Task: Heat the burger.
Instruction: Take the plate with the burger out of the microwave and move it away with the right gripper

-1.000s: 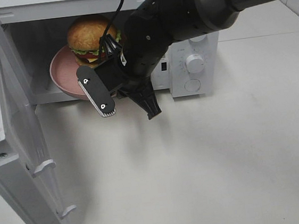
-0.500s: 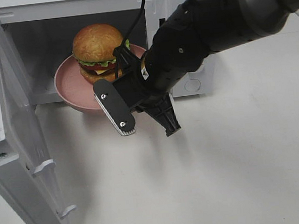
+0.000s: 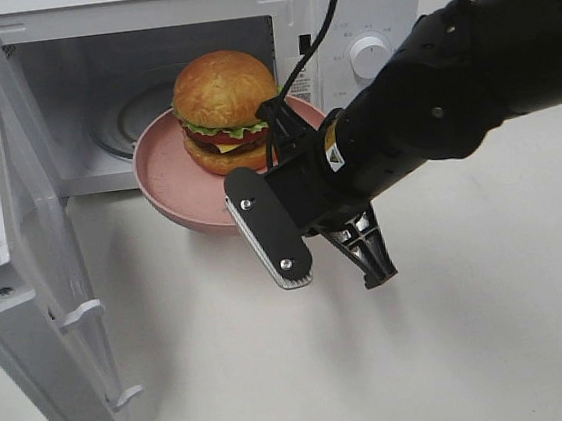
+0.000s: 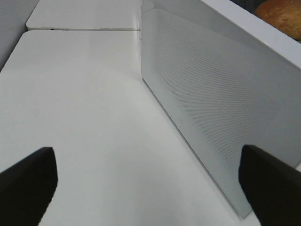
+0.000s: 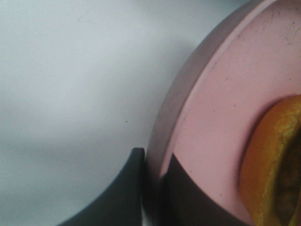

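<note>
The burger (image 3: 225, 111) sits upright on a round pink plate (image 3: 161, 173), toward the plate's 1 o'clock side, with its glossy bun on top and lettuce, tomato, cheese and patty layered beneath. In the exterior high view the plate is half out of the microwave (image 3: 141, 24) opening: its far edge lies over the cavity floor, its near edge hangs out above the white tabletop (image 3: 475, 331). Behind the plate, at about 10 o'clock from the burger, the round glass turntable (image 3: 126, 121) shows bare inside the cavity.

The right hand (image 5: 153, 165) is pinched narrow on the plate's rim (image 5: 188, 94): the right wrist view shows 1 dark finger (image 5: 127, 188) outside the rim and 1 inside, the pink edge clamped between them, and the burger's bun at the edge of that picture. From the high camera this hand is mostly hidden under the black right arm (image 3: 451, 102), which reaches in from 3 o'clock; its camera bracket (image 3: 268, 227) sits at 5 o'clock from the burger.

The microwave door (image 3: 28, 287) stands swung wide at 9 o'clock, and the 2 control dials, only the upper one (image 3: 367, 53) clear, lie at 2 o'clock from the burger.

The left hand (image 4: 150, 179) is spread wide, its 2 dark fingertips (image 4: 28, 179) far apart in the left wrist view, holding nothing, above bare tabletop beside the door's perforated outer face.
</note>
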You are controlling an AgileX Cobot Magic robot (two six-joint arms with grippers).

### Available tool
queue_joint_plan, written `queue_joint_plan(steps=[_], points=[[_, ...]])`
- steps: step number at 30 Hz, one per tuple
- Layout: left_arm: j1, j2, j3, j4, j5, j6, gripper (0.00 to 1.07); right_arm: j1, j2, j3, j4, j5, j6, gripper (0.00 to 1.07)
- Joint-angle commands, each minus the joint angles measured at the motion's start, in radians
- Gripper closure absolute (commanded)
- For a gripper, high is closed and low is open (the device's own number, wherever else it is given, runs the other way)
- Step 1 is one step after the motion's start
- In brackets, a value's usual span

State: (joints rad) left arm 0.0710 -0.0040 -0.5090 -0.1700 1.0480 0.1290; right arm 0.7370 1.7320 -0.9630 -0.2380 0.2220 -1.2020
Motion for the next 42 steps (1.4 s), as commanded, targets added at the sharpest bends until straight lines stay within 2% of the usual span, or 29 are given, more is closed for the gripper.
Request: queue_joint_plan(steps=[1, 4, 6, 22, 42], points=[[-0.002, -0.020, 0.004, -0.004, -0.009, 0.001, 0.04, -0.003, -0.074, 0.056, -0.004, -0.071, 0.003, 1.07], [-0.002, -0.020, 0.004, -0.004, -0.009, 0.001, 0.04, -0.003, -0.089, 0.071, -0.004, -0.070, 0.003, 1.07], [-0.002, -0.020, 0.004, -0.004, -0.009, 0.001, 0.04, -0.003, -0.144, 0.125, -0.004, -0.071, 0.006, 1.07], [-0.002, -0.020, 0.004, -0.004, -0.009, 0.001, 0.04, -0.003, -0.379, 0.330, 0.011, -0.050, 0.007, 1.07], [-0.002, -0.020, 0.004, -0.004, -0.009, 0.001, 0.04, -0.003, -0.686, 0.476, 0.002, 0.172, 0.045, 1.07]])
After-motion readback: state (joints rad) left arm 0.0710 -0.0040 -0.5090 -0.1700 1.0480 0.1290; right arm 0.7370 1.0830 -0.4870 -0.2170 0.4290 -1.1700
